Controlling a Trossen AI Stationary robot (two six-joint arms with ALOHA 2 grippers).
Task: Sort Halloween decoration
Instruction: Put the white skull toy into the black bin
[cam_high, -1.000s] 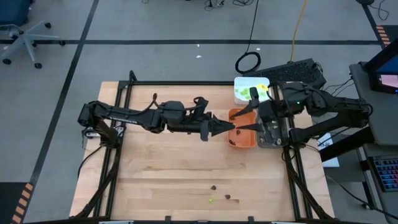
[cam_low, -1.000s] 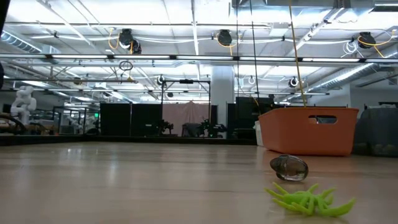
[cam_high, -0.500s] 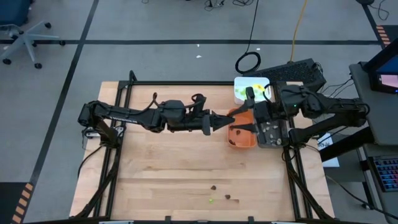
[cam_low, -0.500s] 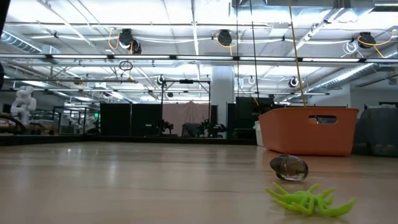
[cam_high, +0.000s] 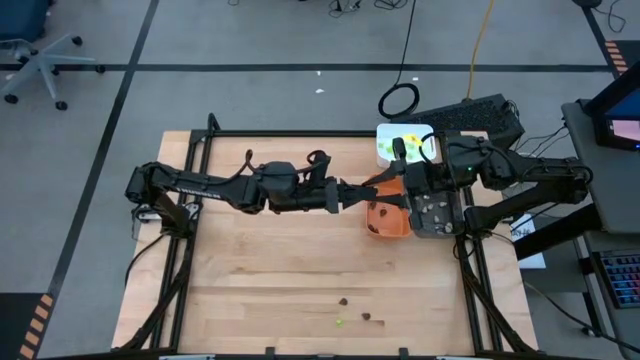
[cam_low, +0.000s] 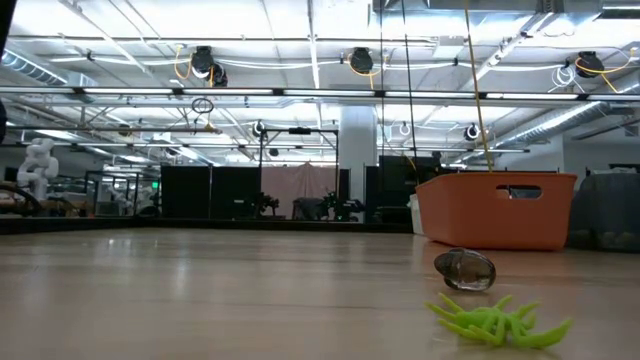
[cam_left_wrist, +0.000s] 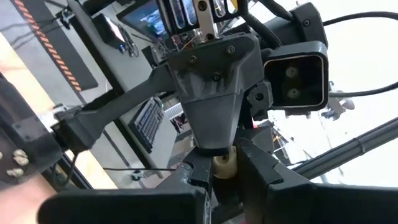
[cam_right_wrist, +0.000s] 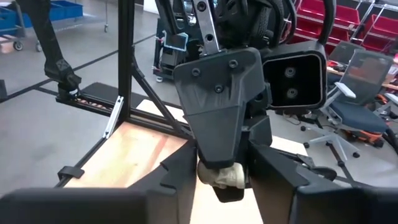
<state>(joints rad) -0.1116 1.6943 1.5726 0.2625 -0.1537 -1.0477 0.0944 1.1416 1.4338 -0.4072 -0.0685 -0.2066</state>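
Note:
Both grippers meet tip to tip above the orange tray (cam_high: 392, 224) (cam_low: 495, 210). My left gripper (cam_high: 352, 191) (cam_left_wrist: 222, 180) reaches in from the table's left, my right gripper (cam_high: 368, 192) (cam_right_wrist: 222, 186) from the right. A pale beige decoration piece (cam_left_wrist: 222, 165) (cam_right_wrist: 221, 175) sits between them, and only the left one is shut on it. A lime-green spider (cam_low: 495, 320) (cam_high: 339, 322) and two dark brown pieces (cam_high: 343, 300) (cam_high: 368, 318) lie on the table by its near edge. The low view shows neither gripper. My left gripper pinches the pale beige piece (cam_left_wrist: 224, 168) between its two fingers (cam_left_wrist: 194, 183), coming level from the table's left. The piece is lifted clear, above the orange tray. My right gripper has the same piece (cam_right_wrist: 219, 177) between its fingers (cam_right_wrist: 181, 177), level from the right, turned crosswise to the left pair.
A white tray (cam_high: 384, 134) holding lime-green pieces stands at the far right, and a grey tray (cam_high: 437, 222) sits right of the orange one. The middle and left of the wooden table (cam_high: 250, 270) are open. A dark frame runs around the table's edges.
My left gripper has shifted a little toward the table's far edge. My right gripper has moved left toward it, bringing its fingers around the pale piece. The pieces on the table have stayed put.

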